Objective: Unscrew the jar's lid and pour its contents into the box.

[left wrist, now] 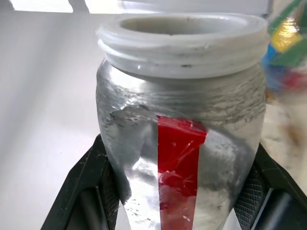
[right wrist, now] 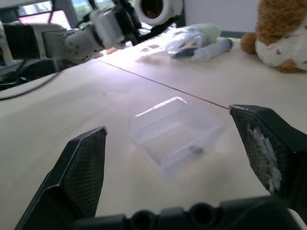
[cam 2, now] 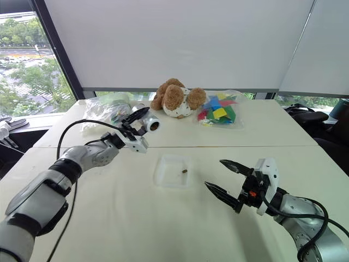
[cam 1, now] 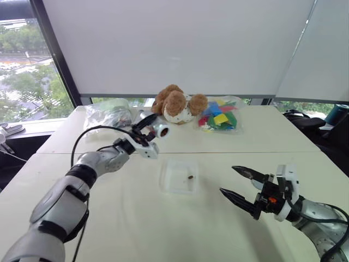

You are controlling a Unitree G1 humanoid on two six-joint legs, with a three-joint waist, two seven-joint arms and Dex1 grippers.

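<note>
Jar (cam 1: 158, 130) hung lidless in the left gripper (left wrist: 177, 201), fingers clamped on its body, mouth tipped sideways above the table (cam 1: 109, 218) and just short of the box (cam 1: 179, 176). One dark piece (cam 1: 190, 177) already lay in the box, so pouring looked under way or nearly done. Right gripper (cam 2: 229, 183) hovered beside the box, jaws spread wide and holding nothing. Next, judging by this, the jar needed drawing back to the left, away from the box, and turning upright.
</note>
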